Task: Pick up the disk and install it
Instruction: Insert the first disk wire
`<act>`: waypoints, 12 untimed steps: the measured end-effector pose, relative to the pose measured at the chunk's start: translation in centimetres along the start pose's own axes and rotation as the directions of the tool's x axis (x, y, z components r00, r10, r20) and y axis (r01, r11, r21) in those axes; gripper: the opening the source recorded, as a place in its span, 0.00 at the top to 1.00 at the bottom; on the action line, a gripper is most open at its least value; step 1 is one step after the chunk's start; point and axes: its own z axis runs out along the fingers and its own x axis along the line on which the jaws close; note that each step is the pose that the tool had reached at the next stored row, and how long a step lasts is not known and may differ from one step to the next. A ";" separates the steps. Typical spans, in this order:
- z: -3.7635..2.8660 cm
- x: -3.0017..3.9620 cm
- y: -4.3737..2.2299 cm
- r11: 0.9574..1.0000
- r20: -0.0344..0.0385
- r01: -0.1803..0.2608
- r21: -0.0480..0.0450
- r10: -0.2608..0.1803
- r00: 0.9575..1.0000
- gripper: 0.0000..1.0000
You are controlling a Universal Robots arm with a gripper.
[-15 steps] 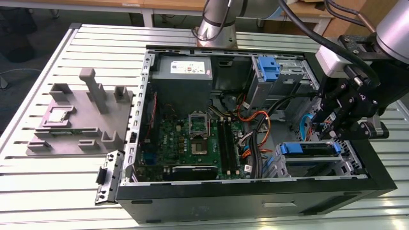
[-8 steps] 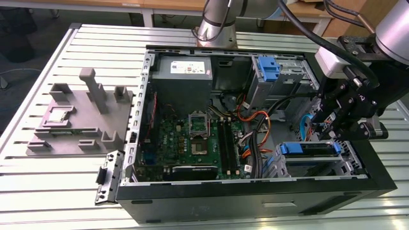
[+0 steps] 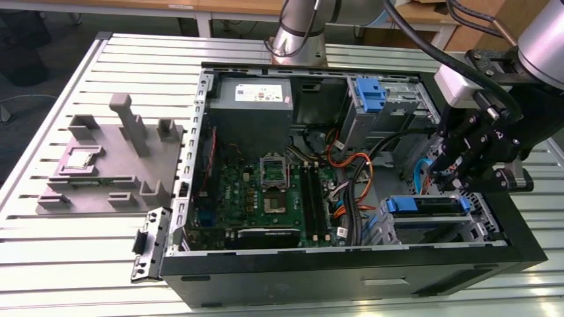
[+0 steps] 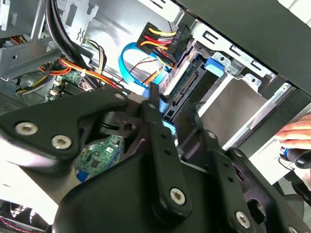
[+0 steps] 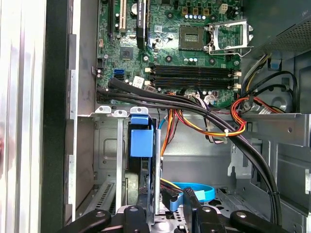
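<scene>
The disk (image 3: 427, 205) stands on edge in the drive cage at the near corner of the open computer case (image 3: 352, 274), on the exterior view's right. Its blue carrier faces up. Both wrist views show it in the cage: the blue tab of the disk (image 5: 142, 142), and the connector end of the disk (image 4: 187, 80). My gripper (image 3: 447, 186) hangs just above the cage's back end. Its black fingers (image 5: 133, 217) straddle the near end of the drive, and a gap shows beside the other one. The gripper (image 5: 163, 212) (image 4: 172, 110) is open and holds nothing.
A bare blue bracket (image 3: 371, 94) sits in the upper bay beside the grey power-supply box (image 3: 252, 99). Coloured cables (image 5: 214, 127) and a blue flat cable (image 5: 197, 190) run close to the cage. A hand (image 4: 295, 132) rests outside the case. A grey fixture block (image 3: 105, 165) stands on the slatted table.
</scene>
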 end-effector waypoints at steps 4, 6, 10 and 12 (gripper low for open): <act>0.01 0.00 0.00 1.000 0.000 0.000 0.000 0.000 1.000 0.66; 0.01 0.00 0.00 1.000 0.000 0.000 0.000 0.000 1.000 0.66; 0.01 0.00 0.00 1.000 0.000 0.000 0.000 0.000 1.000 0.67; 0.01 0.00 0.00 1.000 0.000 0.000 0.000 0.000 1.000 0.75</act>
